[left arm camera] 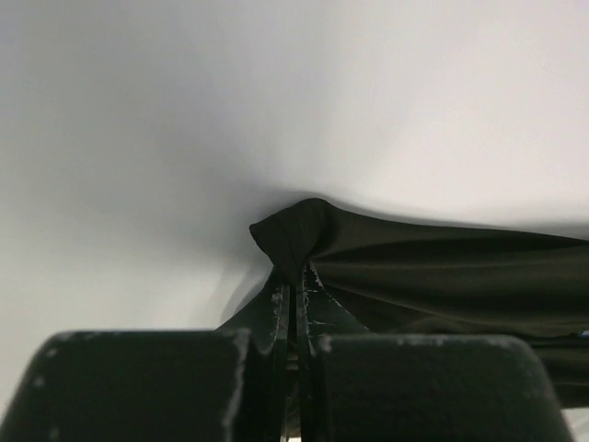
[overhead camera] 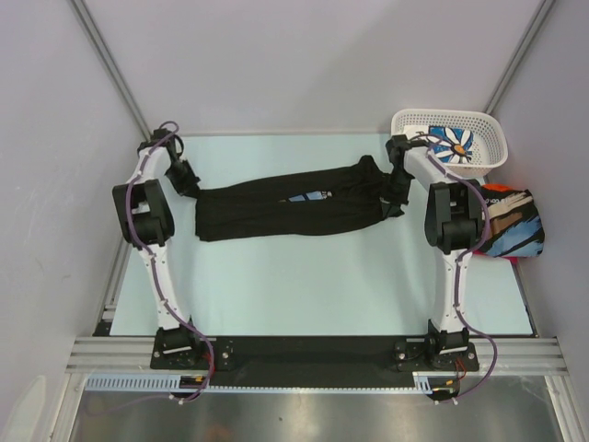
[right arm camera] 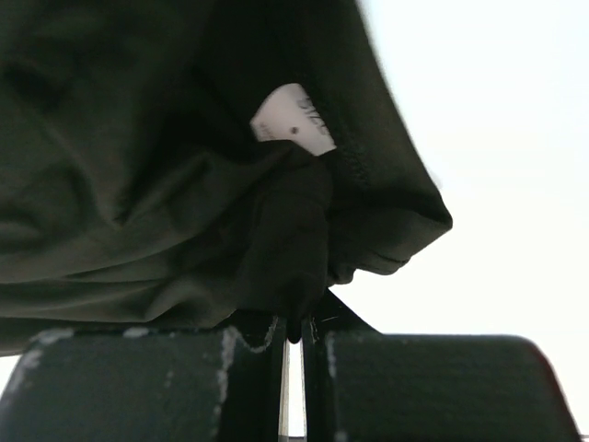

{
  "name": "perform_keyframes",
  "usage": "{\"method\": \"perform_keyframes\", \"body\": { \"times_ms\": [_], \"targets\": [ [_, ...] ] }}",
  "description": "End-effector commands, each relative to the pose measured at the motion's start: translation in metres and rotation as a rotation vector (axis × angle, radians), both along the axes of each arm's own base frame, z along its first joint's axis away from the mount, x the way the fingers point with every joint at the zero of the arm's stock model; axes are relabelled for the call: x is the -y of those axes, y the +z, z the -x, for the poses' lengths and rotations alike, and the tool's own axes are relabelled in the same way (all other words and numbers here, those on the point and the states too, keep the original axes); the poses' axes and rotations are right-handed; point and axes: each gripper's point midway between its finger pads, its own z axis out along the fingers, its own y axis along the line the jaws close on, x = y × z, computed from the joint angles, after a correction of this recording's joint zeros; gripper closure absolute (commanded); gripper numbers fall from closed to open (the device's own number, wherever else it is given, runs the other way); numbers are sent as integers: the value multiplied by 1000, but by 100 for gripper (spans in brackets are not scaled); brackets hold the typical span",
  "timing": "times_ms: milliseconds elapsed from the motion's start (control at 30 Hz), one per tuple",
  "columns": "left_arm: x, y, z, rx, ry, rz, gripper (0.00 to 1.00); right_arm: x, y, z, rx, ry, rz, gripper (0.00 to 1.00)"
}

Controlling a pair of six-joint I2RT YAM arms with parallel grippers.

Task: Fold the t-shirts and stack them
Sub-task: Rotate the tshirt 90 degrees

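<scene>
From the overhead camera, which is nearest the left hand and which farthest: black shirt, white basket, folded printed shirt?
1. Black shirt, pinched in the left hand itself.
2. White basket, back right corner.
3. Folded printed shirt, far right edge.

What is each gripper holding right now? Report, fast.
Left gripper: shut on one end of the black t-shirt.
Right gripper: shut on the black t-shirt at its other end, near the size label.

That black t-shirt is soft matt cloth, pretty wrinkly. The bench looks smooth and matt. The basket is white plastic lattice. The jaws: matt black, scuffed whitish at the edges.
</scene>
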Motion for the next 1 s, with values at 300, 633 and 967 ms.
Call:
{"method": "perform_keyframes", "body": {
  "times_ms": [300, 633, 967],
  "targets": [
    [3, 18, 91, -178, 110, 64, 100, 15, 3, -71, 122, 50, 129, 100],
    [28, 30, 143, -239, 98, 151, 100, 7, -22, -118, 225, 74, 105, 100],
    [63, 19, 213, -342, 24, 174, 100, -29, -20, -195, 526, 174, 95, 100]
  ]
}}
